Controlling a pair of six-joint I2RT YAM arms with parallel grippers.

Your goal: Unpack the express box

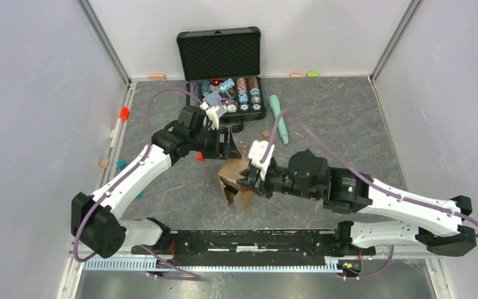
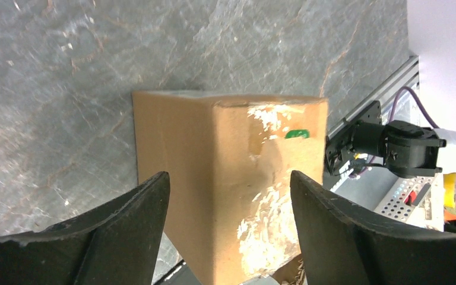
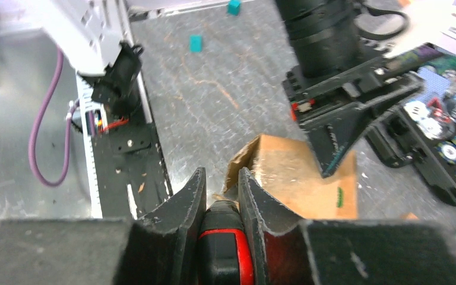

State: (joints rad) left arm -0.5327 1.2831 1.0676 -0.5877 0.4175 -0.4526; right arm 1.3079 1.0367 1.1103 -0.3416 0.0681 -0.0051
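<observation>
The express box (image 1: 233, 182) is a small brown carton with scuffed whitish tape patches, lying mid-table with torn flaps at its near end. In the left wrist view the express box (image 2: 225, 148) fills the middle. My left gripper (image 2: 230, 176) hovers just over it, open, with one black finger to each side and nothing held. The left gripper (image 1: 233, 148) is at the box's far end. My right gripper (image 3: 222, 175) is shut on a black-and-red tool (image 3: 222, 249), whose tip is at the box's (image 3: 285, 178) torn near corner. The right gripper (image 1: 249, 177) sits over the box.
An open black foam-lined case (image 1: 221, 53) of poker chips stands at the back. A mint-green cylinder (image 1: 280, 118) lies right of it. Small coloured blocks dot the left side, a red one (image 1: 124, 112) among them. A black rail (image 1: 249, 240) runs along the near edge.
</observation>
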